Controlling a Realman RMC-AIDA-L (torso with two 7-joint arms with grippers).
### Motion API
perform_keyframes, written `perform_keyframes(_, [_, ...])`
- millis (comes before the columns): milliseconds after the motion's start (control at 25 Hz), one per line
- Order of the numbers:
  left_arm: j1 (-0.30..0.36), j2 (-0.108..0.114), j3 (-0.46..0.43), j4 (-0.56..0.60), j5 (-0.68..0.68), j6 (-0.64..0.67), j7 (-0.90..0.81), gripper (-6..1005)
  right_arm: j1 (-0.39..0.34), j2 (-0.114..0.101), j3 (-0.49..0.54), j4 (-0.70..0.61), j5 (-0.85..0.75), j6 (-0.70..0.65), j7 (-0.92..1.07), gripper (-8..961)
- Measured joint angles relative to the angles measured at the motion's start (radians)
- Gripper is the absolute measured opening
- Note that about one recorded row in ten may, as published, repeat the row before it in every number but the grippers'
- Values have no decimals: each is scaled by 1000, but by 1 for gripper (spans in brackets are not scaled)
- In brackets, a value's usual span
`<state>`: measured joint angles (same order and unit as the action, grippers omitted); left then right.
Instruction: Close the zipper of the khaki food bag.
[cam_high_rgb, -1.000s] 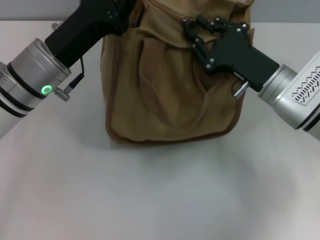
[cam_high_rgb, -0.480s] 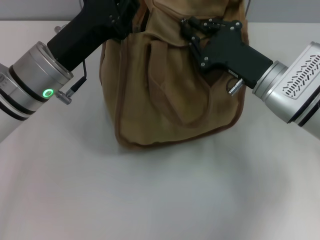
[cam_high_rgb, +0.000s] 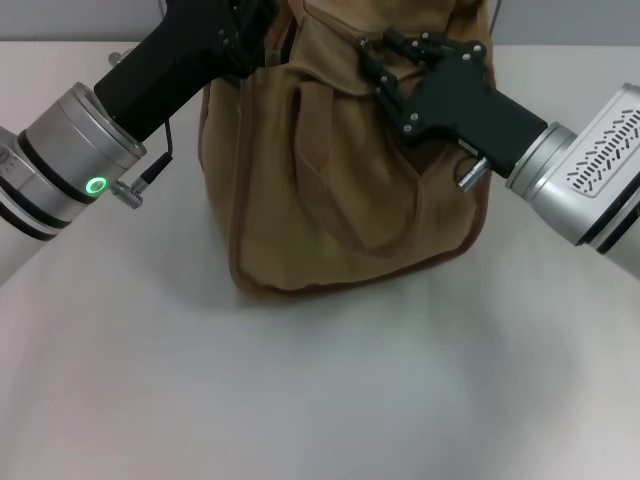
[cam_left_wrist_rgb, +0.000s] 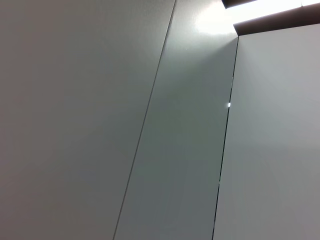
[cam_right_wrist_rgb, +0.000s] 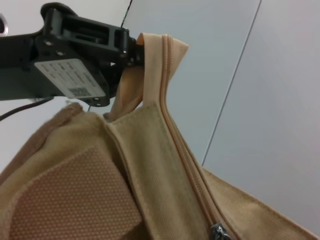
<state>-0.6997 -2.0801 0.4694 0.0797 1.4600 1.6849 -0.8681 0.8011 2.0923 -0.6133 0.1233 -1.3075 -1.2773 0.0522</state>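
The khaki food bag (cam_high_rgb: 330, 180) stands at the far middle of the table, tilted, with a brown loop handle on its near side. My left gripper (cam_high_rgb: 262, 40) is at the bag's top left corner. The right wrist view shows the left gripper (cam_right_wrist_rgb: 131, 49) shut on the free end of the zipper's tape (cam_right_wrist_rgb: 156, 50). The zipper (cam_right_wrist_rgb: 182, 150) runs down from there to its small silver pull tab (cam_right_wrist_rgb: 218, 232) at that picture's edge. My right gripper (cam_high_rgb: 375, 58) is on the bag's top, partly open at the pull tab. The pull tab is just a small glint in the head view.
The white table (cam_high_rgb: 320, 390) spreads in front of the bag. The left wrist view shows only grey wall panels (cam_left_wrist_rgb: 150, 125) and a bright ceiling light. The left arm (cam_high_rgb: 70, 160) and the right arm (cam_high_rgb: 580, 180) reach in from either side of the bag.
Since a second ago the bag has tilted, its bottom swinging to the right, and my right gripper has shifted a little up and left along the top. Over the last half second almost nothing has moved.
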Motion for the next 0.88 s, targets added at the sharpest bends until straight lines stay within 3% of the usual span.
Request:
perform_keyframes(160, [-1,0,0,0,-1,-1,0,23,-8,0,81,5,3,-4,-3,294])
perform_keyframes(880, [-4,0,-1,0,0,-7,3,23,11,0,88,29,-58,5,-75,300])
